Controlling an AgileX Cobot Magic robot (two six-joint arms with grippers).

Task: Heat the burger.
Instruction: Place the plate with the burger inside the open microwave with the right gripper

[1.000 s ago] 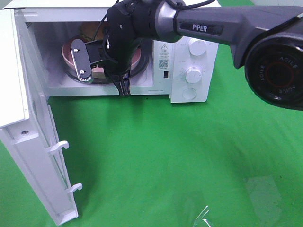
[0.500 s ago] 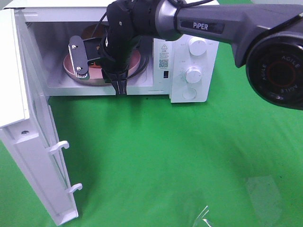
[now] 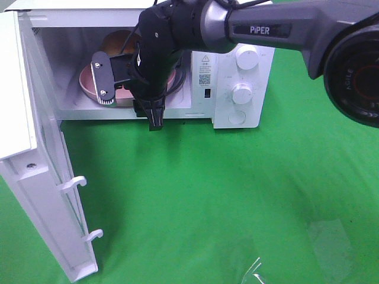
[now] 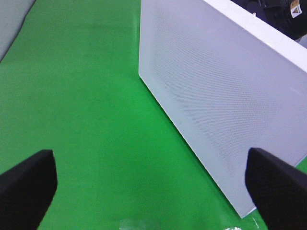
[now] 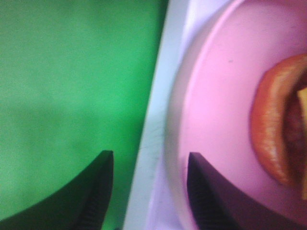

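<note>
Plate (image 5: 220,120) with burger (image 5: 273,129) sits inside microwave (image 3: 237,89); right gripper (image 5: 149,155) released, empty, at sill. Best withdraw straight outward, clearing plate rim, then shut door (image 3: 15,89).

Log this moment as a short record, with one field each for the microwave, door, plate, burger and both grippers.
microwave: white, on a green cloth
door: swung open
plate: pink, inside the microwave
burger: on the plate
right gripper: open, empty, at the microwave's front edge by the plate rim
left gripper: open, empty, over the cloth near the door
</note>
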